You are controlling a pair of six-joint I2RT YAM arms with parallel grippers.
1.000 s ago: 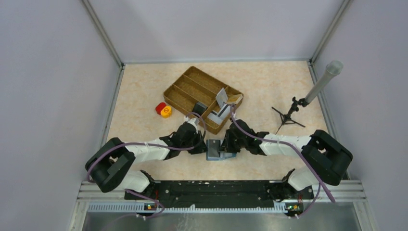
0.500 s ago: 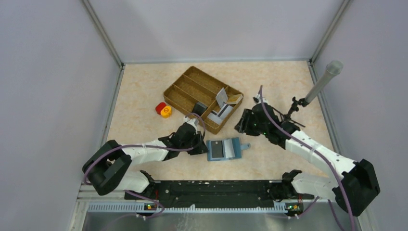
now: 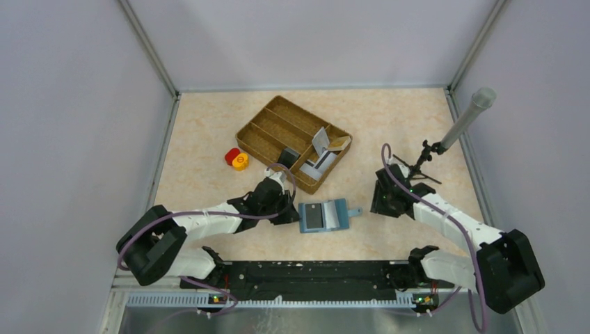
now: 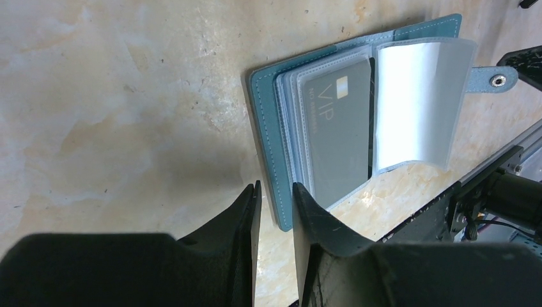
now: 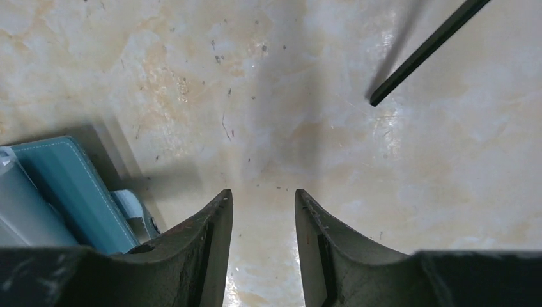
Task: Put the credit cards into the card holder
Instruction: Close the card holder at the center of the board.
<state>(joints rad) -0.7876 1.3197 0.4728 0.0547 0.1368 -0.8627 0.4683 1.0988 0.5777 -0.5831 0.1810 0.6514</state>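
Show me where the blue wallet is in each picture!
Top external: the card holder lies open, just below the middle of the picture.
Left wrist: upper right, open, with a dark card inside.
Right wrist: bottom left corner, only partly seen.
Shared landmark: its closing tab.

Bare surface (image 3: 363, 235) lies free between the card holder (image 3: 323, 216) and the right fingers (image 5: 214, 240), which hang apart over it. Just behind the holder, the woven tray (image 3: 275, 118) blocks the way. A tripod (image 3: 417, 165) stands close behind the right arm. The left fingers (image 4: 243, 224) crowd the holder's left edge.
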